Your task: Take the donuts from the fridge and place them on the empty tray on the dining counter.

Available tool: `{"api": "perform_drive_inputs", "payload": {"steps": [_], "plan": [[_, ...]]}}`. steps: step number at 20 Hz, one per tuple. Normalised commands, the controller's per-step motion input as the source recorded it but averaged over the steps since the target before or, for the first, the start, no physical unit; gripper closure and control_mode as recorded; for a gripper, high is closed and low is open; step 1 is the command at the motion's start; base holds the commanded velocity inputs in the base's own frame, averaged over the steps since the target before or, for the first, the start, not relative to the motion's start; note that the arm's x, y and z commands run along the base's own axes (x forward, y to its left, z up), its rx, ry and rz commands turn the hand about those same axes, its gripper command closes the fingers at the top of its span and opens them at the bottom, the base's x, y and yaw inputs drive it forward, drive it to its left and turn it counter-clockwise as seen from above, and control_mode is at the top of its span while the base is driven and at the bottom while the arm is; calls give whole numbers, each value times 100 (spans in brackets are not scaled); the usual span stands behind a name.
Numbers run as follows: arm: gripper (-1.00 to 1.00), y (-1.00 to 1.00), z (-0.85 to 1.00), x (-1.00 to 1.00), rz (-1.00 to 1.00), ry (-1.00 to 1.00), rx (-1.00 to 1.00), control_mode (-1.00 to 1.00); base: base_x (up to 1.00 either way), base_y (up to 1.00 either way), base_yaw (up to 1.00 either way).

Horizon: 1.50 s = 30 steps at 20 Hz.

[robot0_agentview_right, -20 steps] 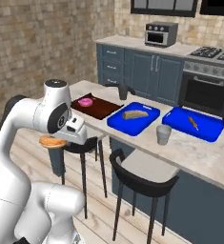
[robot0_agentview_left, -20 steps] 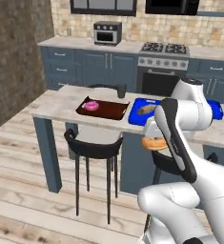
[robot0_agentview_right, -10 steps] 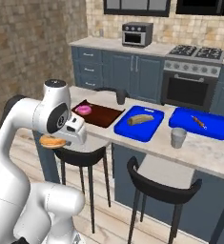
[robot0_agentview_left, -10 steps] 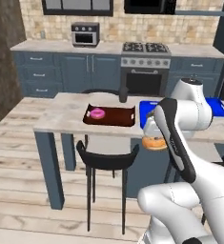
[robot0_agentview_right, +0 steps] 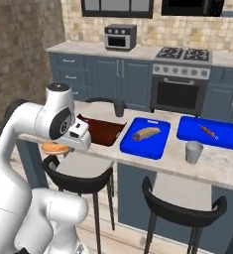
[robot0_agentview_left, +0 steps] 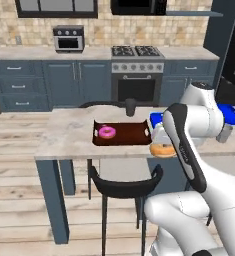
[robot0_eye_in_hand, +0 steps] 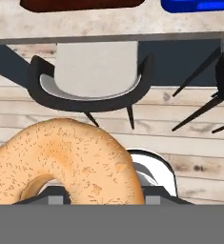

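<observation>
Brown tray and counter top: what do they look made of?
The tray looks like dark wood or wood-look plastic with a matte finish: uniform reddish brown, no glare, a raised rim. The counter top looks like polished stone or a marble-look laminate: beige with faint mottled veining and a thin slab edge. The rendering leaves both open.

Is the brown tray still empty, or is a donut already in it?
Not empty: the pink donut already lies in the brown tray. The orange-tan donut is not there; the gripper holds it at the counter's near edge.
</observation>
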Motion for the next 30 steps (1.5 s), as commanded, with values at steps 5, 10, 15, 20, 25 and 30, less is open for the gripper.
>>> {"api": "perform_drive_inputs", "payload": {"steps": [5,10,15,20,25,30], "plan": [[100,0,0,0,0,0,0,100,79,34,-21],[100,0,0,0,0,0,0,100,74,0,-11],[100,1,-9,49,-4,5,0,-100,30,0,-3],[100,1,-32,100,-1,9,0,-100,0,0,0],[100,0,-50,95,0,5,0,-100,0,0,0],[100,-1,-50,77,0,0,0,-100,0,0,0]]}}
